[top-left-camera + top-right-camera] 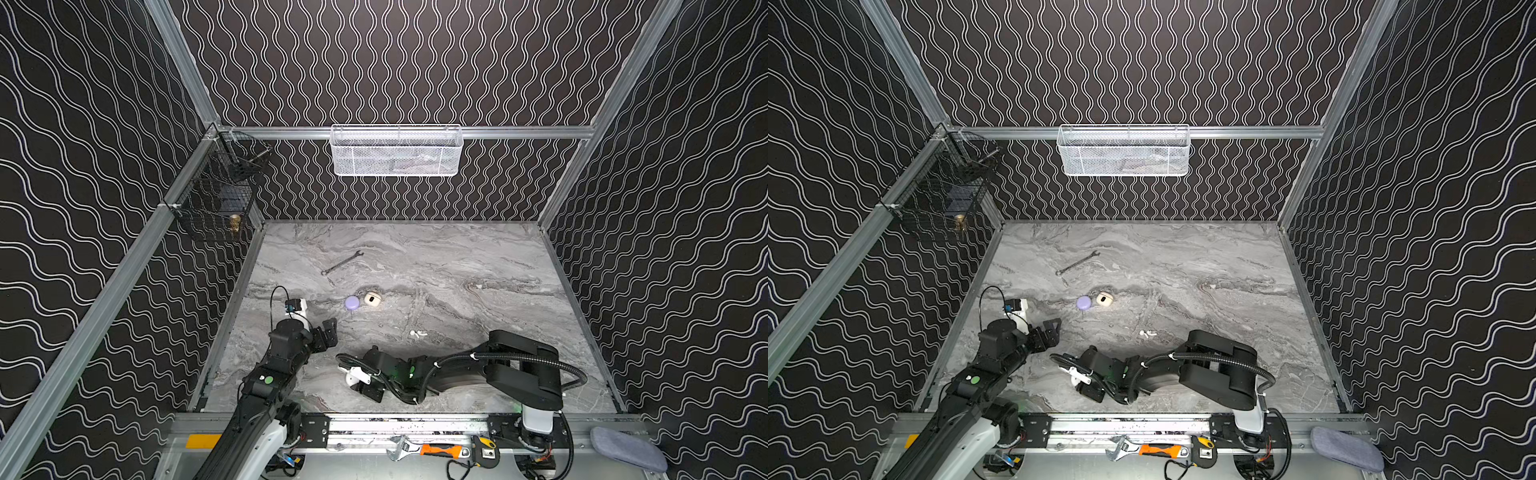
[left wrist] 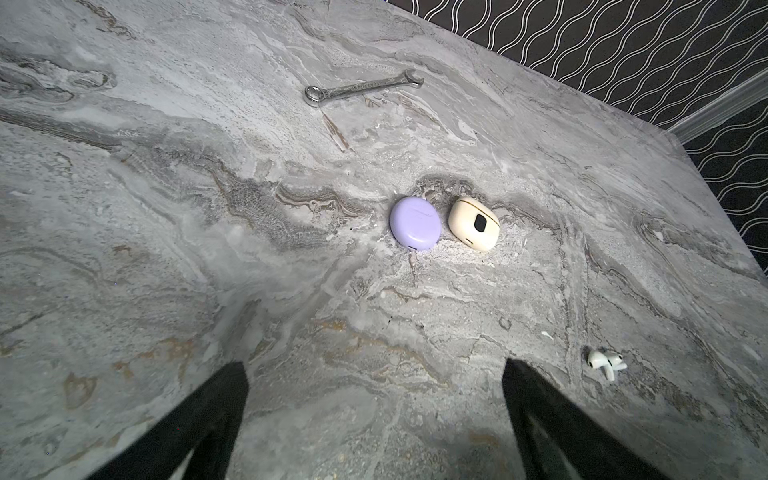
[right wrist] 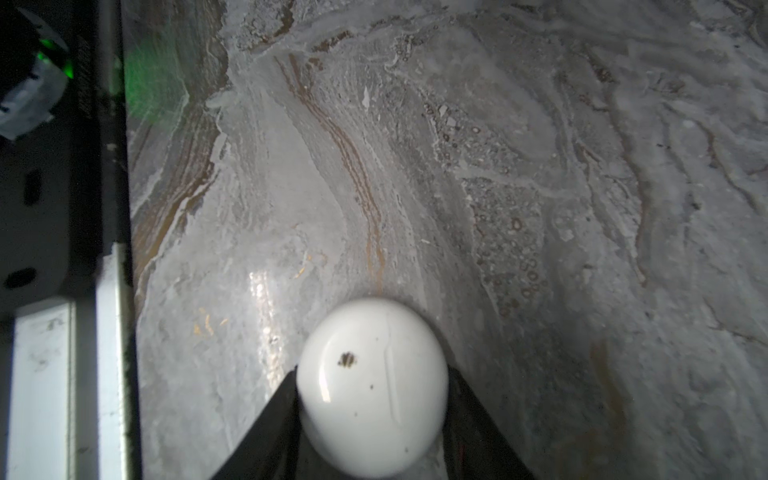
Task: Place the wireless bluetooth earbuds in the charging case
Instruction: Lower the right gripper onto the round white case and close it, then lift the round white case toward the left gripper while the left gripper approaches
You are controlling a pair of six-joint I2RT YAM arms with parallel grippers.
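Two white earbuds (image 1: pixel 417 333) (image 1: pixel 1147 333) (image 2: pixel 606 362) lie together on the marble table, right of centre. A white, egg-shaped charging case (image 3: pixel 372 386) (image 1: pixel 350 378) sits low over the table's front, and my right gripper (image 3: pixel 372 372) (image 1: pixel 354 380) is shut on it, one black finger against each side. A closed lilac case (image 1: pixel 352 302) (image 2: pixel 414 223) and a closed cream case (image 1: pixel 371 299) (image 2: pixel 473 223) rest side by side mid-table. My left gripper (image 2: pixel 374 365) (image 1: pixel 330 330) hangs open and empty near the left edge, short of the lilac case.
A steel wrench (image 1: pixel 341 263) (image 2: pixel 361 86) lies further back on the table. A white mesh basket (image 1: pixel 395 151) hangs on the back wall and a black wire basket (image 1: pixel 216 199) on the left wall. Hand tools (image 1: pixel 428 449) and a grey pad (image 1: pixel 627 449) lie on the front rail.
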